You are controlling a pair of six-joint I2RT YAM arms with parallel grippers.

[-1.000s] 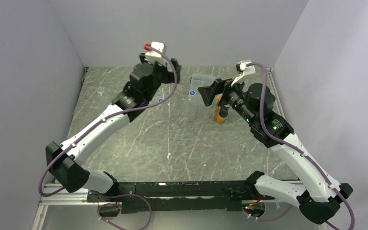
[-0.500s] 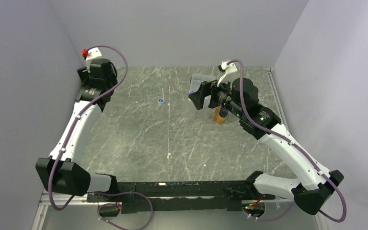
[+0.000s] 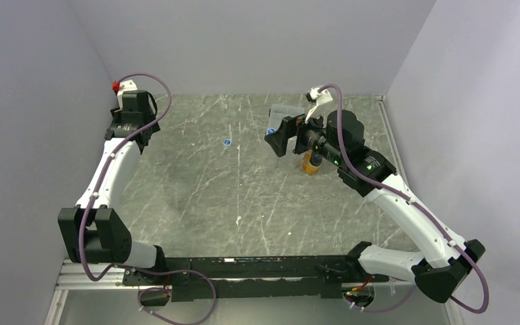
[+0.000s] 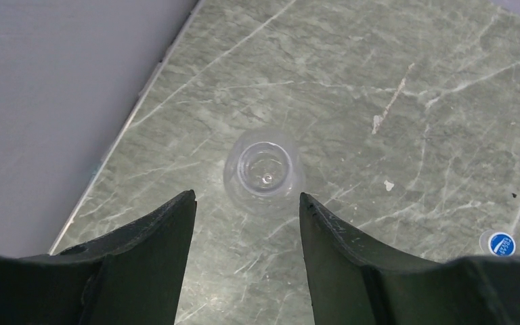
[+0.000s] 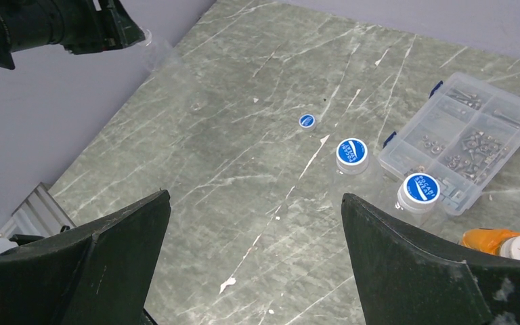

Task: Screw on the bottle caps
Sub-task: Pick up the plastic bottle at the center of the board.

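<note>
**Both grippers open and empty; one blue cap loose on the table**

The left gripper (image 4: 247,200) is shown at the far-left corner of the table (image 3: 196,203). Its jaws are partly parted and nothing is held between them. A clear bottle without a cap is seen standing just ahead of the fingertips, in line with the gap and untouched. The loose blue cap (image 4: 501,244) is seen lying flat, well off to the right of this gripper and apart from both fingers.

The right gripper (image 5: 255,198) is held above the table with its jaws spread wide, and nothing is gripped. In its wrist view the loose cap is found on the table ahead of the gap, somewhat towards the right finger and well apart from it. Two clear bottles (image 5: 352,154) are stood nearer the right finger, each topped by a blue cap. Whether those caps are screwed tight cannot be told. A clear compartment box (image 5: 460,135) is placed just beside them. The orange bottle (image 5: 494,238), white-topped, is seen close by the right finger.
</note>
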